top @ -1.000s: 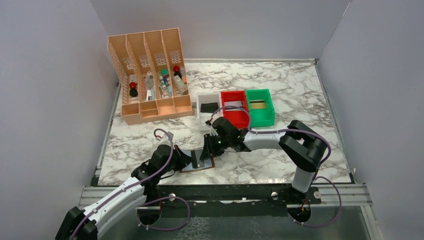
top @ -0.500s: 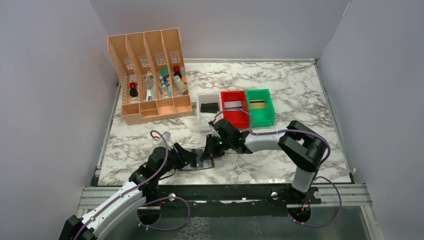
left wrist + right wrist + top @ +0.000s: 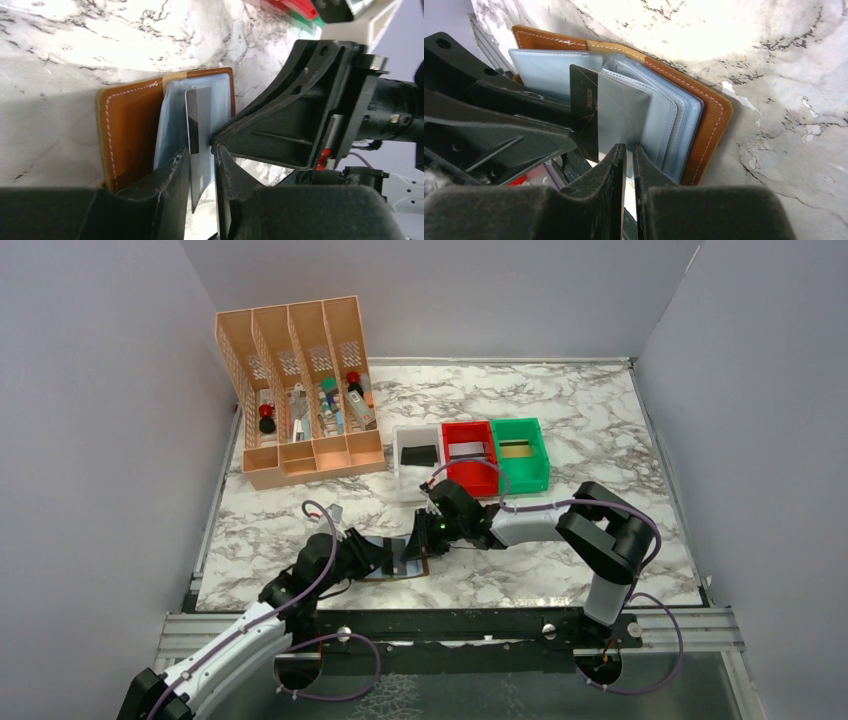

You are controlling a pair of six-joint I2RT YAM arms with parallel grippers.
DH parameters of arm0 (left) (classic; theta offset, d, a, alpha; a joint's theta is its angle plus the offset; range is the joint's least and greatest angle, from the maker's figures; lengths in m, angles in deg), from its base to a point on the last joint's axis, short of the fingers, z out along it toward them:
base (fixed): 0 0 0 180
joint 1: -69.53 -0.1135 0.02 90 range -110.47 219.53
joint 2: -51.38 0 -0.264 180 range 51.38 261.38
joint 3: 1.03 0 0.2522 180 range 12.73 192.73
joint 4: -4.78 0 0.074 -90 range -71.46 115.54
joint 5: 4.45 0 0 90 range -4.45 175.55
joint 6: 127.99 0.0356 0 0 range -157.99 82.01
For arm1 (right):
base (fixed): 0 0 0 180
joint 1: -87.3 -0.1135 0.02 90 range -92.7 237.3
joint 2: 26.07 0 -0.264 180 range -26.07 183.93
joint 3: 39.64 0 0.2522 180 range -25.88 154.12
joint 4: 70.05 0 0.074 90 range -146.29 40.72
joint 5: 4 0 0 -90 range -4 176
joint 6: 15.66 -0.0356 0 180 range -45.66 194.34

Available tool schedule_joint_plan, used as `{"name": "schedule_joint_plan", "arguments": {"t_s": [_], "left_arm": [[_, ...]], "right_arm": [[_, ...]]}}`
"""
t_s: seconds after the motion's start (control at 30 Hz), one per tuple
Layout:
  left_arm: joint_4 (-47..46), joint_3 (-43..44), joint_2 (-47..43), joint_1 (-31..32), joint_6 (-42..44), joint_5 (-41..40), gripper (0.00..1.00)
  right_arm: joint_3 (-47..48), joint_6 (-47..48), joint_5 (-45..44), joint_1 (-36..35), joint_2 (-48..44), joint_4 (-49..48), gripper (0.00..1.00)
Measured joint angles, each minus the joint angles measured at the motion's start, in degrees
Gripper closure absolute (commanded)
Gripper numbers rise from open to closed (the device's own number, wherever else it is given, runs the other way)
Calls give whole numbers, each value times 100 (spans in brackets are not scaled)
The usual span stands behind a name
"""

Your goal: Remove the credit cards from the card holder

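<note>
The brown card holder (image 3: 402, 576) lies open near the table's front edge, its grey-blue sleeves fanned out (image 3: 674, 115). A greyish credit card (image 3: 619, 110) with a dark stripe stands partly out of a sleeve. My right gripper (image 3: 629, 155) is shut on that card's near edge; it reaches in from the right in the top view (image 3: 418, 545). My left gripper (image 3: 202, 167) comes from the left (image 3: 385, 558), its jaws a little apart around the same card (image 3: 197, 120), with a gap on one side. The holder's brown cover (image 3: 130, 135) lies flat beside my left fingers.
A white bin (image 3: 418, 487) holding a dark card, a red bin (image 3: 478, 482) and a green bin (image 3: 526, 481) stand in a row behind the holder. A peach desk organizer (image 3: 310, 455) with small items stands at the back left.
My left gripper has risen slightly at the holder and now straddles the card. My right gripper has stayed at the holder with the card.
</note>
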State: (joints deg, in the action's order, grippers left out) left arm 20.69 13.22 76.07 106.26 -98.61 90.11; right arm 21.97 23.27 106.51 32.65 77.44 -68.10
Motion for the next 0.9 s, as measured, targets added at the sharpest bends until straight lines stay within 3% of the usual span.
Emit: {"name": "schedule_joint_plan", "arguments": {"t_s": [0.2,0.3,0.53,0.9], "left_arm": [[-94,0,697,2,203,74,85],[-254,105,1156,2,326,81,100],[-278,505,1768,-13,608,83,100],[1058,1014,986,13,817,-505,100]], "right_arm": [[-2,2,-2,0,0,-15,83],[-2,4,-9,-2,0,-7,83],[20,7,-197,0,-74,184,83],[146,11,-874,-87,-229,623,84]]}}
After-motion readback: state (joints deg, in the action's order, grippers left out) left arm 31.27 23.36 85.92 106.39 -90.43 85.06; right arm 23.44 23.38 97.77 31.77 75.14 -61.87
